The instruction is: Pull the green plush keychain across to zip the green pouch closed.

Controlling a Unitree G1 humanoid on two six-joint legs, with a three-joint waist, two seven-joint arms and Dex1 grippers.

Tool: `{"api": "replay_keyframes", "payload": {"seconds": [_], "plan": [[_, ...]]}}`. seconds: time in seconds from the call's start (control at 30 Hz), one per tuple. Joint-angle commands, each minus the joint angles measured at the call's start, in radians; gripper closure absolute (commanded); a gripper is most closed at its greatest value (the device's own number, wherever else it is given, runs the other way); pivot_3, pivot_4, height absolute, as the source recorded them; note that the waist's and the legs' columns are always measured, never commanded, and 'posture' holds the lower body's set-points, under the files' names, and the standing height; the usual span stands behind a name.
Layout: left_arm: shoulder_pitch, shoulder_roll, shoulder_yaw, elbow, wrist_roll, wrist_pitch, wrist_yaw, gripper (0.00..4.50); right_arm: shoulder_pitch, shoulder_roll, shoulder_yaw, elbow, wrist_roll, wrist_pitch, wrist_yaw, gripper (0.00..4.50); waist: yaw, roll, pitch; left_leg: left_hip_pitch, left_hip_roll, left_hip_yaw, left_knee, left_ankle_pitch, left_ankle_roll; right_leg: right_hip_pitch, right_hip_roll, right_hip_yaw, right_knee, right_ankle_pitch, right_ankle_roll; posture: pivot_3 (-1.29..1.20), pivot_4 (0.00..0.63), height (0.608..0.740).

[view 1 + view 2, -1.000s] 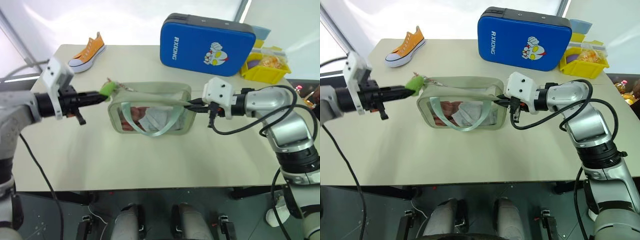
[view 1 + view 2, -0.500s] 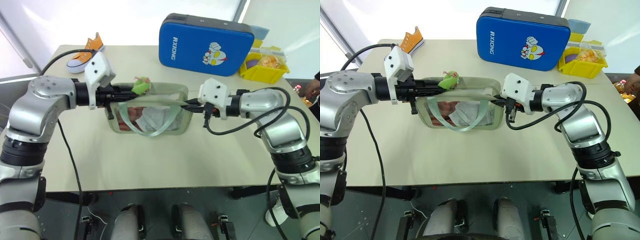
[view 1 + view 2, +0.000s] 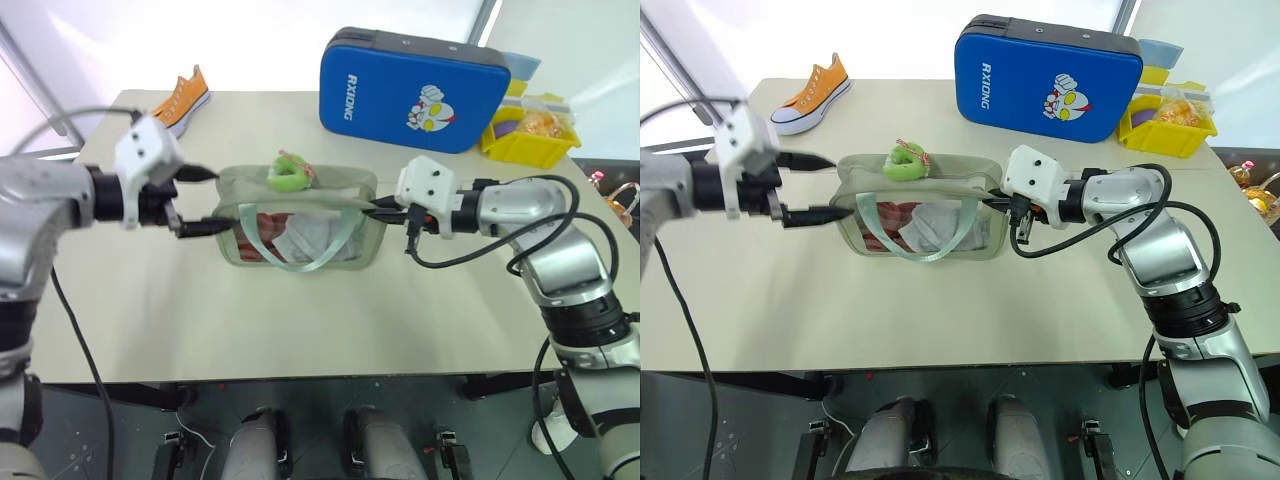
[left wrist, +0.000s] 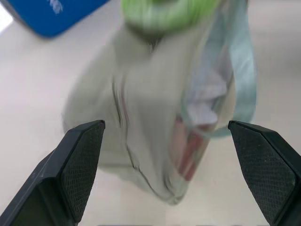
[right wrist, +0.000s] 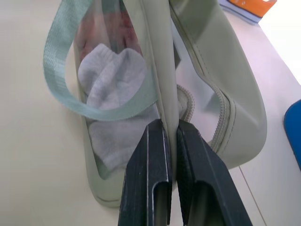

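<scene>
The green pouch (image 3: 300,222) lies mid-table, a white sock and something red showing through its clear front. On its top lies the green plush keychain (image 3: 288,172), free of both grippers. My left gripper (image 3: 202,200) is open at the pouch's left end, with its fingers (image 3: 805,158) apart above and below that end. From the left wrist, the pouch (image 4: 141,117) lies between the spread fingertips (image 4: 80,160) and the keychain (image 4: 164,12) lies beyond. My right gripper (image 3: 375,207) is shut on the pouch's right end, pinching the fabric edge (image 5: 164,89) between its fingers (image 5: 153,174).
A blue hard case (image 3: 412,88) stands at the back of the table. A yellow bin (image 3: 530,130) of small items is to its right. An orange sneaker (image 3: 180,97) lies at the back left. The table's front edge (image 3: 300,375) is near.
My left gripper carried the keychain rightward over the pouch top, then opened, let it go and drew back to the pouch's left end. The right gripper kept its hold.
</scene>
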Motion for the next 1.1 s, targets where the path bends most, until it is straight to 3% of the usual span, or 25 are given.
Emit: {"api": "replay_keyframes", "payload": {"seconds": [0.03,0.13,0.37,0.4,0.5,0.6,0.7,0.9,1.1], "plan": [[-0.006,-0.022,-0.001,0.006,0.045,-0.071,0.034,0.03,-0.02,0.015,0.001,-0.001,0.001,-0.014,0.001,4.5,-0.001,-0.001,0.0,0.0,0.0,0.0,0.0,0.0,0.0,0.0,0.0,0.0,0.0,0.0,0.0,0.0,0.15,0.74],[-0.018,-0.042,0.008,0.032,0.048,-0.084,0.035,0.91,-0.024,0.019,0.002,0.006,-0.002,-0.016,0.001,4.5,-0.003,-0.001,0.0,-0.001,0.0,0.0,0.0,0.0,0.0,0.0,0.0,0.0,0.0,0.0,0.0,0.0,0.15,0.74],[-0.001,-0.041,0.017,0.025,0.038,-0.085,0.02,4.45,-0.025,0.026,-0.006,0.003,0.0,-0.002,-0.013,4.5,-0.003,-0.001,0.0,-0.001,0.0,0.0,0.0,0.0,0.0,0.0,0.0,0.0,0.0,0.0,0.0,0.0,0.15,0.74],[0.001,-0.042,0.014,0.025,0.042,-0.085,0.022,4.49,-0.026,0.028,-0.011,-0.001,0.006,0.009,-0.015,4.5,-0.003,-0.001,0.0,-0.001,0.0,0.0,0.0,0.0,0.0,0.0,0.0,0.0,0.0,0.0,0.0,0.0,0.15,0.74],[0.003,-0.044,0.003,0.017,0.044,-0.08,0.018,4.5,-0.045,0.002,-0.028,-0.028,0.044,0.055,0.027,3.44,-0.002,-0.001,0.0,-0.001,0.0,0.0,0.0,0.0,0.0,0.0,0.0,0.0,0.0,0.0,0.0,0.0,0.15,0.74],[0.005,-0.045,0.003,0.013,0.044,-0.079,0.018,4.5,-0.124,-0.008,-0.042,-0.009,0.058,0.08,0.041,2.06,-0.002,0.0,0.001,-0.001,0.0,0.0,0.0,0.0,0.0,-0.001,0.0,0.0,0.0,0.0,0.0,0.0,0.15,0.74],[0.005,-0.045,0.002,0.013,0.046,-0.08,0.018,4.5,-0.197,0.031,-0.046,0.001,0.083,0.115,0.021,2.06,-0.002,0.0,0.001,-0.001,0.0,0.0,0.0,0.0,0.0,-0.001,0.0,0.0,0.0,0.0,0.0,0.0,0.15,0.74],[-0.004,-0.049,0.0,0.016,0.049,-0.081,0.018,4.5,-0.303,0.258,0.025,0.038,0.079,0.145,-0.093,2.06,-0.004,0.0,0.0,-0.001,0.0,0.0,-0.001,0.0,0.0,-0.001,0.0,0.0,0.001,0.0,0.0,0.0,0.15,0.74],[-0.003,-0.054,0.001,0.009,0.05,-0.078,0.021,4.5,-0.326,0.316,0.038,0.172,0.062,0.117,-0.115,2.06,0.001,0.0,0.0,-0.002,-0.002,0.0,0.001,0.0,0.001,-0.001,-0.003,-0.001,0.0,0.0,0.0,0.0,0.15,0.74]]}}
